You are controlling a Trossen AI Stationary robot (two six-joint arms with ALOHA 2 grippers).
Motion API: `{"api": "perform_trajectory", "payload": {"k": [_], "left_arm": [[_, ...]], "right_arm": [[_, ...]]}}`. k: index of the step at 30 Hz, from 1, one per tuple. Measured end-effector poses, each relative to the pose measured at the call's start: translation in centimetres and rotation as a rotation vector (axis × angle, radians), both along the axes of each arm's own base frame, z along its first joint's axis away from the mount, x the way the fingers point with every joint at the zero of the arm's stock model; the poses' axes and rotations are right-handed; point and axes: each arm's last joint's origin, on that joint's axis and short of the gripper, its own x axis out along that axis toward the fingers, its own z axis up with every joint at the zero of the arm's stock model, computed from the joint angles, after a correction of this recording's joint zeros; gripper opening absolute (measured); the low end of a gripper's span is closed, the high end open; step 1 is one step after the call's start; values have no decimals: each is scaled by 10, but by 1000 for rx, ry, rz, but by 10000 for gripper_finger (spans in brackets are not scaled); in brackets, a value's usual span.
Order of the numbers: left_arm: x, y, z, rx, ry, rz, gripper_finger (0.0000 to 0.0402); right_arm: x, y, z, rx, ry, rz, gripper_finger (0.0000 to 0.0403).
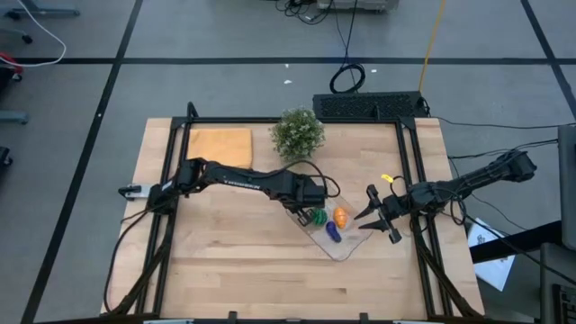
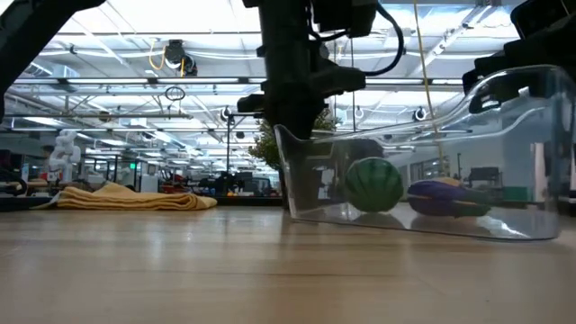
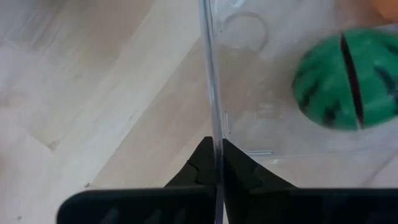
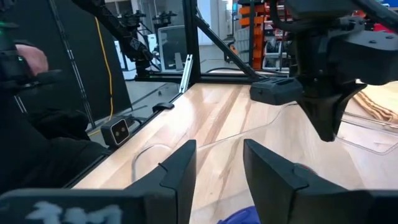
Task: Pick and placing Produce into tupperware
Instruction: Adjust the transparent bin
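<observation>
1. Gripping the thin clear wall of the tupperware, the left gripper sits with its fingers pinched shut on the rim, seen edge-on in the left wrist view.
2. Inside the container: green striped ball nearest the held wall, purple piece beside it, orange piece just beyond; all three lie on the container floor.
3. Right gripper hangs just beside the container's far side from the left arm, fingers apart with a plain gap, nothing between them.
4. Container rests on the wooden table, right of centre.
5. Farther back: folded yellow-orange cloth and potted plant near the table's rear edge, well apart from the container.
</observation>
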Motion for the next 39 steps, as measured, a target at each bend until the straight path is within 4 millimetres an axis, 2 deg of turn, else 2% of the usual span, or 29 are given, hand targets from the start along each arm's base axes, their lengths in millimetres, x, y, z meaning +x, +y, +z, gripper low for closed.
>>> {"api": "perform_trajectory", "payload": {"k": [5,13,18,23,31,39], "left_arm": [[1,-3,0,-27,-9,-41,0],[2,7,-1,-129,-8,-28,0],[3,14,-1,-168,-27,56,0],[8,12,0,-262,-84,191,0],[12,-5,1,-351,-126,362,0],[10,-24,1,-273,-156,451,0]], "right_arm": [[0,0,0,0,0,0,125],[0,0,0,28,11,-4,125],[0,0,0,27,10,-4,125],[0,-1,0,66,25,-32,125],[0,-1,-2,40,39,-32,125],[0,-1,-3,43,52,-33,125]]}}
